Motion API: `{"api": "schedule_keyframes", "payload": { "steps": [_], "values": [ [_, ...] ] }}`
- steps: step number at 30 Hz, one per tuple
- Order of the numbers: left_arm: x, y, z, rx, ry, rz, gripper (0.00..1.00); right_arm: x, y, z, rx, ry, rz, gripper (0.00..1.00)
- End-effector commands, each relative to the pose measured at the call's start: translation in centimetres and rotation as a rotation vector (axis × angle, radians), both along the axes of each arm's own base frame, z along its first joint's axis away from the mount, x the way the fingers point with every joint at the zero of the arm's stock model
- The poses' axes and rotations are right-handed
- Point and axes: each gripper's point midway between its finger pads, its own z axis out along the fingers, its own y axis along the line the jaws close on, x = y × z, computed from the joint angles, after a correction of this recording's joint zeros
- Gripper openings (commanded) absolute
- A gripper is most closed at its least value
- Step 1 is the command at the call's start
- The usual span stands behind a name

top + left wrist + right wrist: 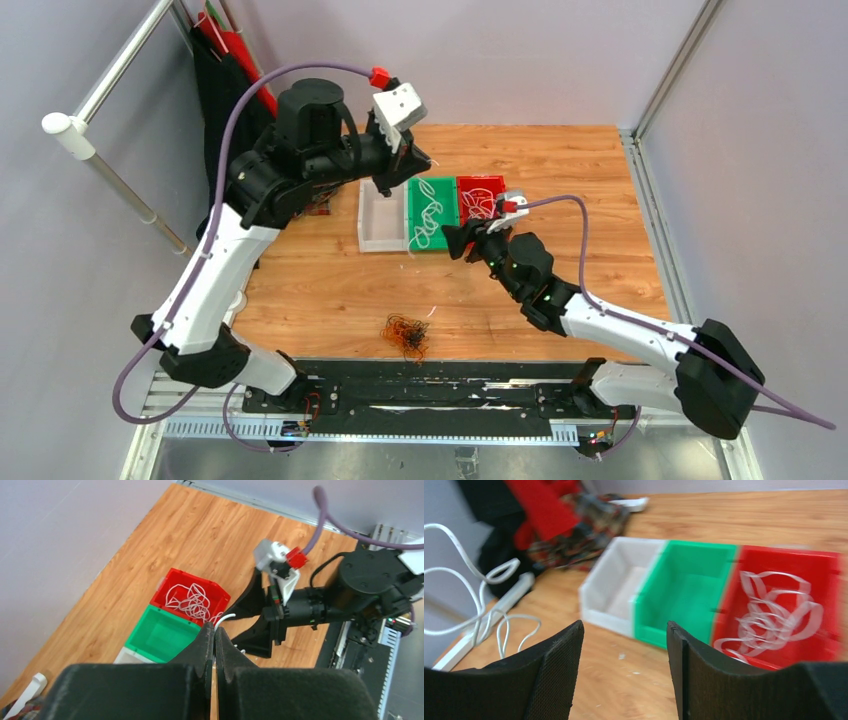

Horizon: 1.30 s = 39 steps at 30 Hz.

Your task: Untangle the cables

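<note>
My left gripper (pixel 384 187) is raised over the bins and shut on a white cable (pixel 430 213), which dangles in loops above the green bin (pixel 447 187). In the left wrist view the jaws (pixel 215 631) are pressed together, with the cable (pixel 227 616) curling out at their tips. A tangle of white cables (pixel 191 601) lies in the red bin (pixel 175 576). My right gripper (pixel 455 241) is open and empty, raised above the table by the bins' front. The right wrist view shows the hanging cable (pixel 483 580) to its left. An orange wire tangle (pixel 405 336) lies on the table.
White (pixel 376 240), green and red (pixel 492 183) bins stand in a row at mid-table. In the right wrist view they are the white bin (pixel 601 595), the green bin (pixel 684 592) and the red bin (pixel 819 565). Dark and red cloth (pixel 228 70) hangs at the back left.
</note>
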Motion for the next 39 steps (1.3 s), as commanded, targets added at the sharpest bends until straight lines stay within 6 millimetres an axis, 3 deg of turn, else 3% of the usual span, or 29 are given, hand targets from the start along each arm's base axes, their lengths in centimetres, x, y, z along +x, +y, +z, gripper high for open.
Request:
{"api": "schedule_keyframes", "payload": {
  "steps": [1,7,15,22,27,39],
  "values": [
    [3.4,-1.8,0.2,-0.029,-0.047,0.056,0.0,3.1,-8.0,-1.9,-0.115,0.057,-0.399,0.63],
    [7.8,-5.1,-1.5,-0.033,-0.042,0.075,0.0,4.1,-14.0,-2.1,-0.129,0.095,-0.623,0.66],
    [12.9,-9.0,-5.8,0.007,-0.031,0.082,0.0,4.5,-18.4,-1.0,-0.103,0.094,-0.748,0.67],
    [16.1,-11.7,-10.1,0.04,0.014,0.085,0.0,4.9,-19.7,-1.4,-0.102,0.102,-0.772,0.65],
    [17.9,-12.2,-13.6,0.083,0.039,0.109,0.0,5.0,-20.0,-2.0,-0.095,0.117,-0.765,0.64],
    [19.5,-11.0,-26.2,0.378,0.071,0.114,0.0,5.1,-20.1,-3.1,-0.078,0.144,-0.751,0.6]
  ]
}}
